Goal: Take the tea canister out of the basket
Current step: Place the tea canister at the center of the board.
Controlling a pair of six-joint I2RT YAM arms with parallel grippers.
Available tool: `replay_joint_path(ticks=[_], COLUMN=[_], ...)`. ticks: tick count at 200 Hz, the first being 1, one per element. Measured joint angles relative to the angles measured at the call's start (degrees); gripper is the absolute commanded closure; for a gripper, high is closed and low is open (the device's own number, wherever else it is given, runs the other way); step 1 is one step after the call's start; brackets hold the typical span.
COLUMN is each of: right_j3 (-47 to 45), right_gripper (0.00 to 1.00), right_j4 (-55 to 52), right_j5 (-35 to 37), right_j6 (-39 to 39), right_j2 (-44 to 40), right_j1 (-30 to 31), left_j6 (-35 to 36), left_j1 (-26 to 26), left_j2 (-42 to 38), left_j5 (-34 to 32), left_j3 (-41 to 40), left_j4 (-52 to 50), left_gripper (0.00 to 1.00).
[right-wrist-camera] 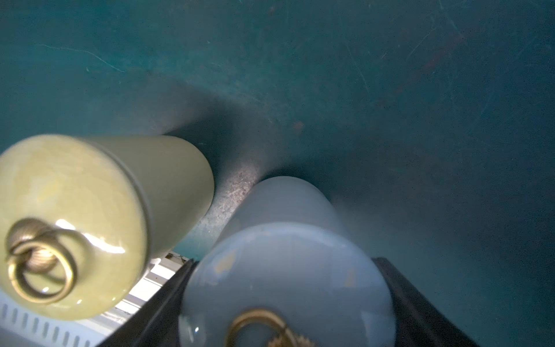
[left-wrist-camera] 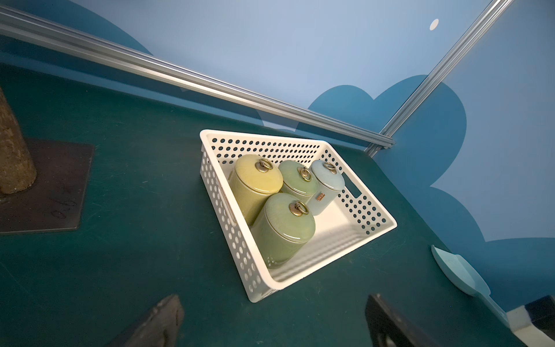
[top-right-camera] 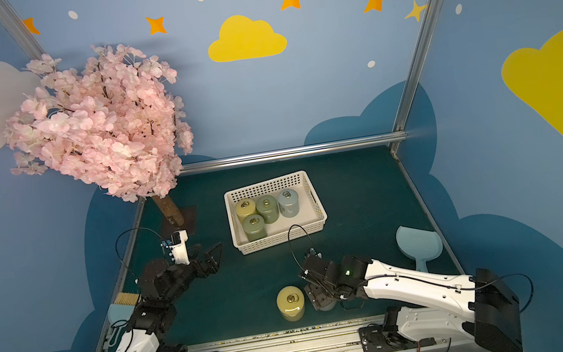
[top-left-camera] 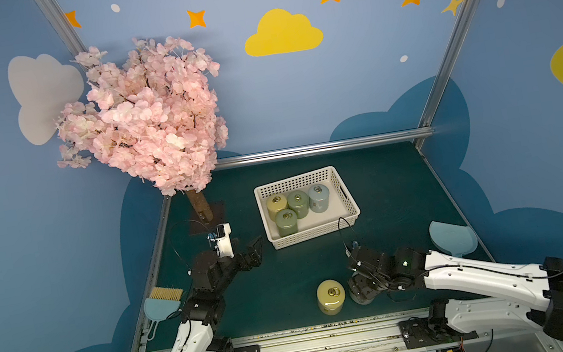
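- Green tabletop (top-left-camera: 391,205); blossom tree (top-left-camera: 144,118) hides its far left corner.
- White basket (top-left-camera: 316,234) holds four canisters (top-left-camera: 297,203).
- Right gripper (top-left-camera: 361,288), clenched on the pale blue tea canister (right-wrist-camera: 288,264), mostly hides it from above; it seemingly stands outside the basket, beside a yellow canister (top-left-camera: 330,296).
- Left gripper (top-left-camera: 253,250) gapes, empty.

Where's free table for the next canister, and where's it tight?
Free: the table strip between the basket and the yellow canister; also the patch right of the basket, up to the dustpan. Tight: front edge, where the right hand is shut on a pale blue canister beside the yellow one.
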Motion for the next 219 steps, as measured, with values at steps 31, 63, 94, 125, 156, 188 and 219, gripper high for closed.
replay_joint_path(ticks=[31, 63, 94, 125, 156, 188, 219], right_j3=[-0.1, -0.7, -1.5, -1.6, -1.7, -2.0, -2.0], right_gripper=[0.43, 0.43, 0.43, 0.39, 0.29, 0.19, 0.08], right_j4=[0.5, 1.2, 1.3, 1.3, 1.4, 1.4, 1.4], right_j5=[0.2, 0.2, 0.2, 0.3, 0.5, 0.5, 0.6], right_j6=[1.0, 2.1, 3.0, 3.7, 4.0, 4.6, 4.9], right_j2=[0.0, 0.0, 0.0, 0.0, 0.0, 0.2, 0.2], right_j1=[0.5, 1.4, 2.1, 2.4, 2.7, 2.8, 2.8], left_j6=[0.0, 0.0, 0.0, 0.0, 0.0, 0.0, 0.0], left_j1=[0.0, 0.0, 0.0, 0.0, 0.0, 0.0, 0.0], left_j2=[0.0, 0.0, 0.0, 0.0, 0.0, 0.0, 0.0], left_j5=[0.0, 0.0, 0.0, 0.0, 0.0, 0.0, 0.0], left_j3=[0.0, 0.0, 0.0, 0.0, 0.0, 0.0, 0.0], left_j4=[0.0, 0.0, 0.0, 0.0, 0.0, 0.0, 0.0], left_gripper=[0.0, 0.0, 0.0, 0.0, 0.0, 0.0, 0.0])
